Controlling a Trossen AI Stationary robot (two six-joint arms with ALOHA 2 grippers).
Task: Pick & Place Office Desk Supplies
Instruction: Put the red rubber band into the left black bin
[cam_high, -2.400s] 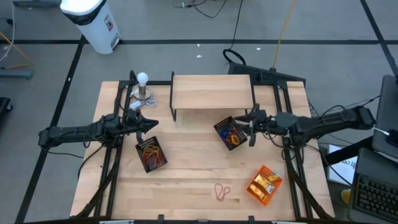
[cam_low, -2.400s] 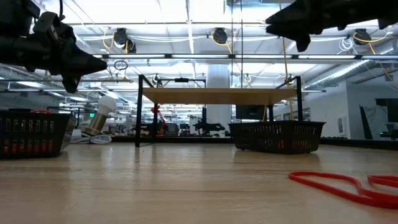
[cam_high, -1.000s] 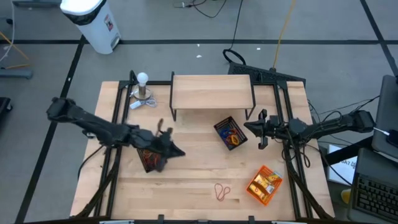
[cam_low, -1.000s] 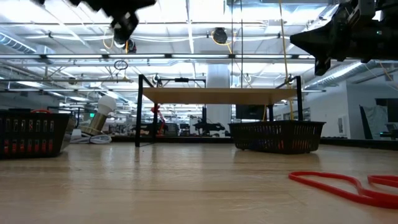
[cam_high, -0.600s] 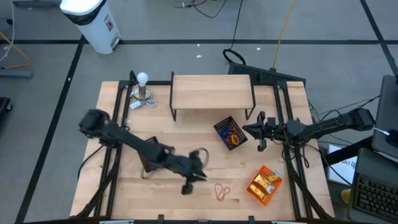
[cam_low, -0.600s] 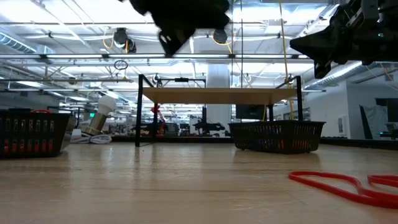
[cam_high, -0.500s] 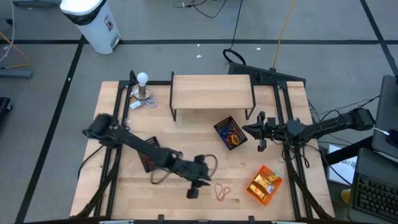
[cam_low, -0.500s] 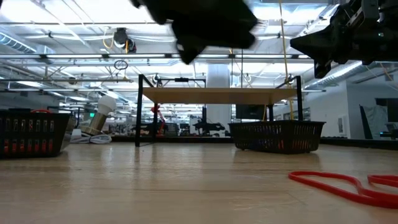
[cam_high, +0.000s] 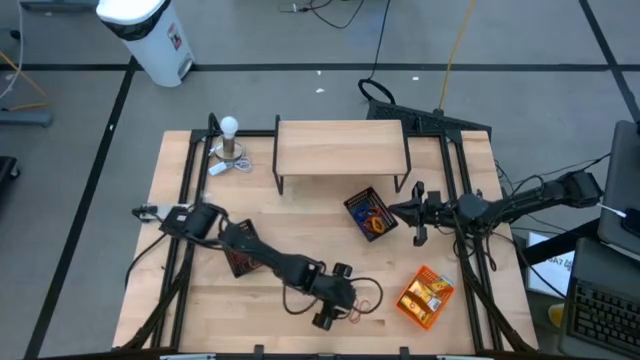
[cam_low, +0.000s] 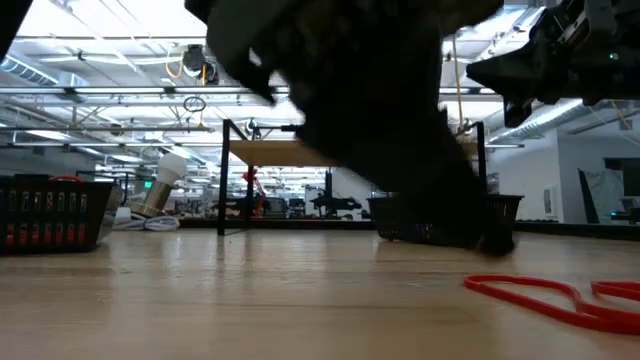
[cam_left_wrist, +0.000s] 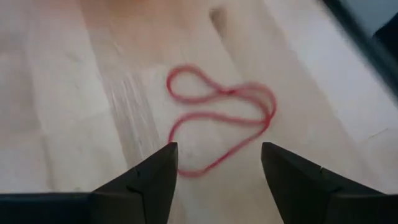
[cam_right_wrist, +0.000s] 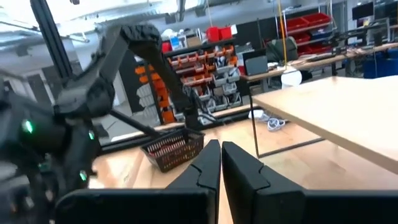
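The wooden table (cam_high: 300, 250) is light-grained, set on a grey floor crossed by black tape lines. Beyond the table the low view shows an open workshop with ceiling strip lights, shelving and benches. A white bin (cam_high: 148, 35) stands on the floor past the far left corner; its label is too small to read.

A low wooden shelf (cam_high: 341, 149) on black legs stands at the far centre. Two black mesh trays rest on the table: one (cam_high: 372, 213) near the shelf's right leg, holding coloured loops, and one (cam_high: 238, 258) at the left, partly covered by the left arm. An orange rectangular tray (cam_high: 426, 296) with yellow-and-white packets sits at the near right; its print cannot be read.

The left gripper (cam_left_wrist: 214, 163) hangs over the near centre, fingers spread wide, directly above the red rubber band (cam_left_wrist: 221, 118), which lies flat on the wood, unheld. The right gripper (cam_high: 418, 212) hovers beside the right mesh tray, fingers pressed together, empty.
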